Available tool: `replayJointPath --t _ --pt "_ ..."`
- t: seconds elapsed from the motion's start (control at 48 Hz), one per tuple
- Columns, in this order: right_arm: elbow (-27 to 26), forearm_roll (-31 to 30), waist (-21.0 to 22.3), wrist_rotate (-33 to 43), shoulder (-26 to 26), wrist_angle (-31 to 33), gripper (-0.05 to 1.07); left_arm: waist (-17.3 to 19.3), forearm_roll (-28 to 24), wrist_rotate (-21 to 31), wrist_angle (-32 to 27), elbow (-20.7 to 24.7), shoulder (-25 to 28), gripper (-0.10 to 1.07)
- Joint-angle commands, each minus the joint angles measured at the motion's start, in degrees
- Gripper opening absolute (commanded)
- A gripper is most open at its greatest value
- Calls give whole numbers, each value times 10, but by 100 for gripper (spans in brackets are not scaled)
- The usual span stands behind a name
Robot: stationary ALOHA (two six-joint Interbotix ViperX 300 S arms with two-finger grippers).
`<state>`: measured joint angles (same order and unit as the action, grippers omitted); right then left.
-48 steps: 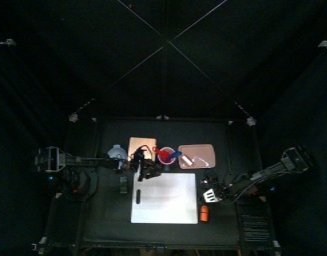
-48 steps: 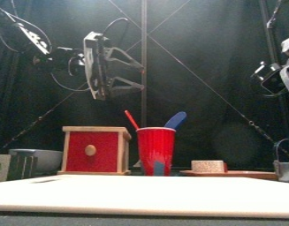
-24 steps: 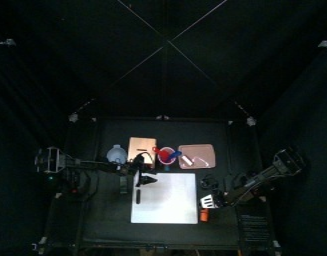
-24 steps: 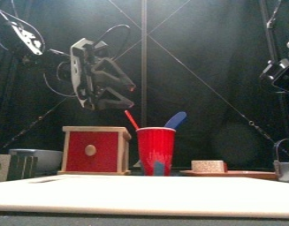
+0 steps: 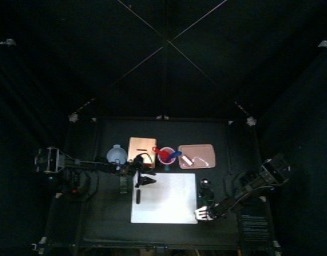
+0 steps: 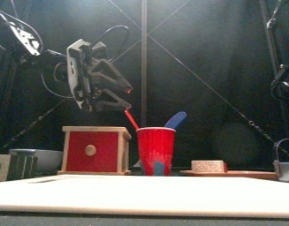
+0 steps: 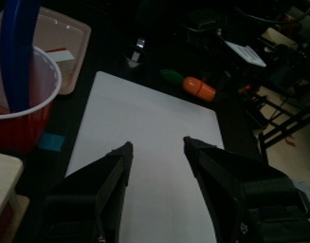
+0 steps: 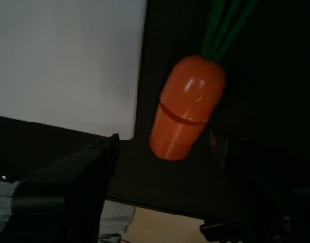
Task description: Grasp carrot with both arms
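Four viewpoints on one small table inside black curtains.
Top view: set high overhead, facing straight down, far off, table (image 5: 166, 190) small at centre with white mat (image 5: 166, 199) on it. Front view: placed at table height at front edge, facing level across, close; same mat (image 6: 144, 196) seen edge-on, red cup (image 6: 156, 151) behind. Left wrist view: looking down over mat (image 7: 151, 152) from near, sharing red cup (image 7: 21, 100) and carrot (image 7: 199, 89). Right wrist view: very close on carrot (image 8: 188, 105) beside mat's edge (image 8: 68, 62).

Black curtains (image 5: 46, 90) pen in a small black table (image 5: 112, 225), dimly lit.
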<state>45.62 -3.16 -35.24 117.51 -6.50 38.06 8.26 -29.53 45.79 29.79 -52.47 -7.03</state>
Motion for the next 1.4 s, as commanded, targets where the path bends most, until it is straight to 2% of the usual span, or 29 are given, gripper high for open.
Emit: replayJointPath --t 0.0,0.583,0.917,1.042,1.229,1.375 --pt "-18 9 -2 2 9 3 104 -1 -1 -2 2 4 -11 85" --pt "-31 11 4 2 56 26 104 -1 1 -1 2 -8 -11 85" --pt "-37 10 3 1 59 27 101 -1 1 -1 2 -7 -11 85" --pt "-38 11 2 1 60 26 92 -1 2 -1 1 -8 -11 85" --pt "-38 7 2 0 60 26 68 -1 2 -1 1 -8 -11 85" --pt "-42 5 2 -7 52 27 54 -1 2 -1 1 -8 -11 85"
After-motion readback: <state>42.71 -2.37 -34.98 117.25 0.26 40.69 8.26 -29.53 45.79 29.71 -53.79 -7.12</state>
